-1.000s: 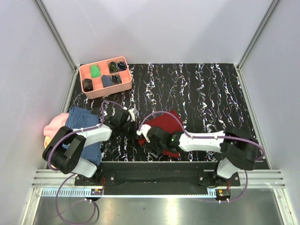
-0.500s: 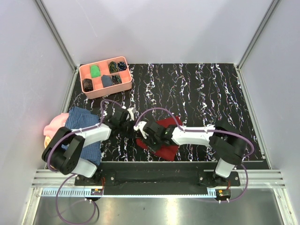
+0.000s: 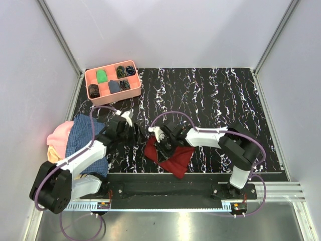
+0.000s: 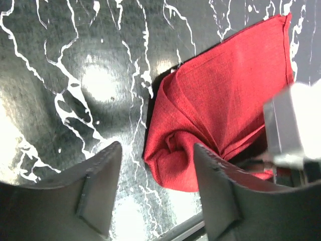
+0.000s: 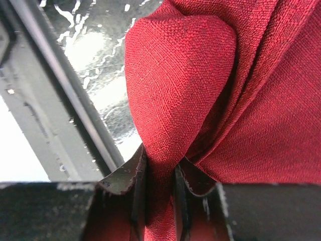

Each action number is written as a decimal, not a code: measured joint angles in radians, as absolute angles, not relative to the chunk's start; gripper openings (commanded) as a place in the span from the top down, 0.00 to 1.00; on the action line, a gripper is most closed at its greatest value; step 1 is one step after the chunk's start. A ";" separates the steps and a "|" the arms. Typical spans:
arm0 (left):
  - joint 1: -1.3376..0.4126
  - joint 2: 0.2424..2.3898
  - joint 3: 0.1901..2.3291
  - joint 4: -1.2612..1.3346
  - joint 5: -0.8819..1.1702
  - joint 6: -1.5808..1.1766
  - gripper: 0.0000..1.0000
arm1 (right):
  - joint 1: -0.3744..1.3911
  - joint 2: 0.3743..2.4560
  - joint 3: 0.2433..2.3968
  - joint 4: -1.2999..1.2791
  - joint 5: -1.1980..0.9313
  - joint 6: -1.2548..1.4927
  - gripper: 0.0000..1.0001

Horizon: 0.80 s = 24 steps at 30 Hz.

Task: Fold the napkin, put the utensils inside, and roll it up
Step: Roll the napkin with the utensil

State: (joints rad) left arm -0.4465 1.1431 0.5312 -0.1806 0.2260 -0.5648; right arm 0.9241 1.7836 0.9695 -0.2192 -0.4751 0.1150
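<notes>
The napkin lies on the table in the near middle part, at about 6 o'clock from the table centre, between the two arms. It is not flat: it is bunched and partly folded over itself. In the top view its long axis goes roughly from 11 o'clock to 5 o'clock, and one corner points to about 5 o'clock, very near the table's front edge. The end at 11 o'clock is the raised one.

The right gripper holds this raised end. In the right wrist view its fingers are pressed together on a fold of the napkin, and the cloth swells out in a round bulge above them.

The left gripper is at about 9 o'clock from the napkin, just beside it. In the left wrist view the left gripper has its jaws standing apart with nothing between them. Under them are bare table and the napkin's folded edge.

The table is black with white veins like marble. At its far left corner, about 11 o'clock, stands a pink tray with compartments that hold small dark and green things. At the left edge, about 8 o'clock, a blue checked cloth lies partly over a pink cloth. Plain pale walls with metal frame posts close the space on three sides.
</notes>
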 measured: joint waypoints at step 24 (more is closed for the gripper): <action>-0.445 1.259 0.349 0.162 0.429 -0.626 0.41 | 0.841 1.946 1.048 -0.229 -0.822 0.101 0.78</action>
State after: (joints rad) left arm -0.4454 1.2594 0.3492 0.1616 0.4294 -0.6258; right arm 0.8413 1.9461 1.0477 -0.2291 -0.8223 0.1013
